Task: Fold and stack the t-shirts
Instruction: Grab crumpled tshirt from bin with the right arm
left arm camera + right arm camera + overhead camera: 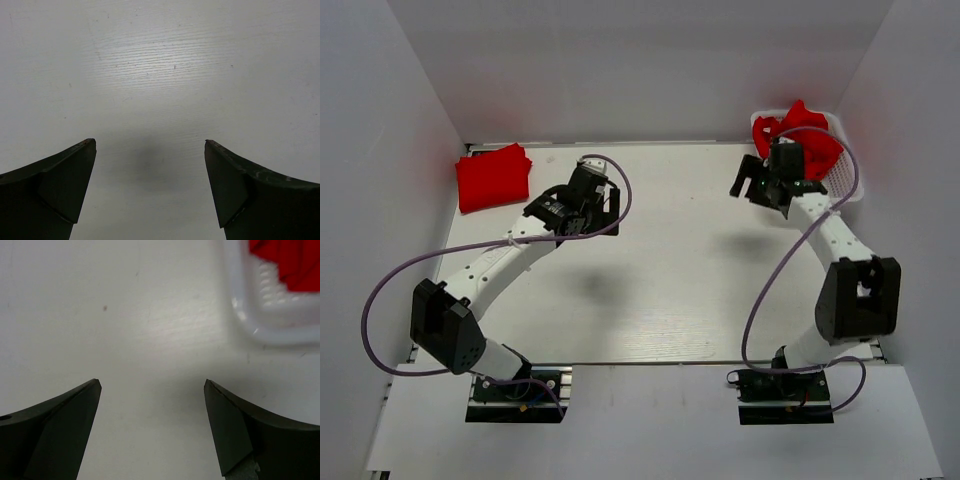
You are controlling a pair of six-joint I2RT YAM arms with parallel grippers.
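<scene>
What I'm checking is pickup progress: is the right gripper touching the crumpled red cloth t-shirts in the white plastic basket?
Apart. Right wrist view shows the open right gripper over bare table, red t-shirts beyond it in the basket.

I'm finding no text, label, brand, number or sign that I can read in any of the three views. The red t-shirts [492,177] are showing plain cloth, and the white basket [848,180] is showing only bare lattice plastic.
</scene>
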